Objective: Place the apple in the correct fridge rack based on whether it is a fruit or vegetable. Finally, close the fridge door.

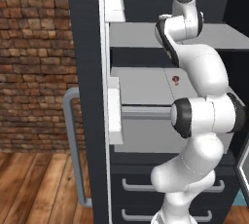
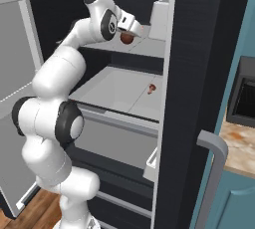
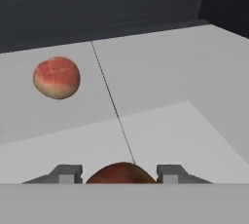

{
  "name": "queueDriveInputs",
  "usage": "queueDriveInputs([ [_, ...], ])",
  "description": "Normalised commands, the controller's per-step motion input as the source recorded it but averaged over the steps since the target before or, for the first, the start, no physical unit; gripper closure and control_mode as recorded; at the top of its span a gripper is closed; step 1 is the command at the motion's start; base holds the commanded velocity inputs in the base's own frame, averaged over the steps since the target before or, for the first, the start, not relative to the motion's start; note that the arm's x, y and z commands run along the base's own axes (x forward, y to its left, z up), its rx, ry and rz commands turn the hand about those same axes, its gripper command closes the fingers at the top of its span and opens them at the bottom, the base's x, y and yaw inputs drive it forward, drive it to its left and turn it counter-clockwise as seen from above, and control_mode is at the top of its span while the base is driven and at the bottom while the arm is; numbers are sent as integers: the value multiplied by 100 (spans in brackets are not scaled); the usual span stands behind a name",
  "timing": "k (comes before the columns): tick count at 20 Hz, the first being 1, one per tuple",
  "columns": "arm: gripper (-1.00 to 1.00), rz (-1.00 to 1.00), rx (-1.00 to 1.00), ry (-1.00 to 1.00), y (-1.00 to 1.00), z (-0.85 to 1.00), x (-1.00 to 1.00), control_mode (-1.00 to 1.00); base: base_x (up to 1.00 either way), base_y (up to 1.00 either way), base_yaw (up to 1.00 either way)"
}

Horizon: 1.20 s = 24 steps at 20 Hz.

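Observation:
The apple (image 2: 127,38), a small dark red-brown ball, sits between my gripper's (image 2: 130,30) fingers just over the front of the upper fridge rack (image 2: 149,49). In the hand view the apple (image 3: 121,174) fills the gap between the two fingertips of the gripper (image 3: 120,169), which is shut on it. A peach-pink ball (image 3: 56,77) rests on the pale grey shelf plate (image 3: 160,72) ahead and to the left. From the left base view the upper rack (image 1: 138,35) runs behind my arm, which hides the hand.
The fridge door (image 1: 87,96) stands open with its grey handle (image 1: 73,145); the other door (image 2: 191,73) edges the right side. A tiny red bit (image 2: 151,88) lies on the lower shelf (image 1: 146,84). Drawers (image 1: 170,185) sit below.

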Motion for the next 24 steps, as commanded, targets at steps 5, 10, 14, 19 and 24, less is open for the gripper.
queueDriveInputs([
  [5,100,0,0,2,-29,-13,79,-100,0,0,0],
  [10,100,0,0,5,-31,-14,82,-100,0,0,0],
  [14,100,0,0,5,-26,-26,69,-100,0,0,0],
  [19,-100,0,0,0,-15,-59,4,-100,0,0,0],
  [24,-100,0,0,-9,-11,-35,-24,-100,0,0,0],
])
